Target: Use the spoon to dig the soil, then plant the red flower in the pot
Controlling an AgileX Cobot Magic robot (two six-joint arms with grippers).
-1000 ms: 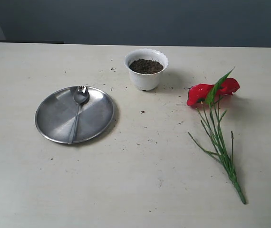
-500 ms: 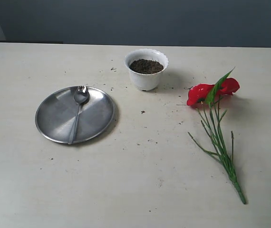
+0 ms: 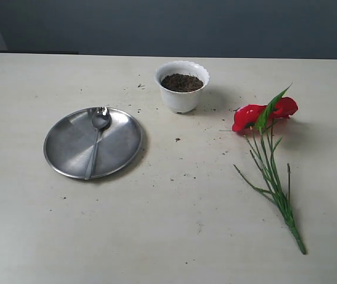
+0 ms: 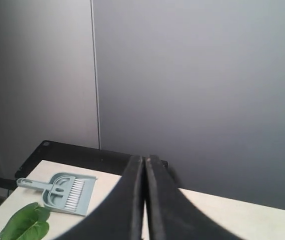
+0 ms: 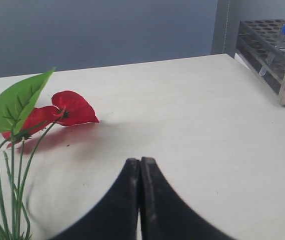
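Not started yet. Shows the left gripper (image 4: pixel 145 162) pinched fully shut, holding nothing. Same for the right gripper (image 5: pixel 140 165): closed, empty, with the red flower (image 5: pixel 62 112) in its view. Must open both before any pick.

Could fumble the spoon (image 3: pixel 96 142): lying flat on the steel plate (image 3: pixel 68 151) toward the left edge of the bench (image 3: pixel 174 236), thin handle flush on slick metal, so likely to skid or drag the plate under a grip. Could tip the pot (image 3: pixel 181 100), small and light-looking, mid-bench toward the back edge, if dug too hard. Would also fling soil (image 3: pixel 181 82), filled close to the rim. Could bend or splay the red flower's thin stems, sprawled toward the near right corner, if pinched off-centre.

Pale, scuffed bench, dotted with dark crumbs (image 3: pixel 177 139). Plain grey wall (image 3: pixel 174 26) behind. Seen from the wrists only: a dustpan and brush (image 4: pixel 65 192) beside a green leaf (image 4: pixel 25 225), and a test-tube rack (image 5: pixel 277 45).
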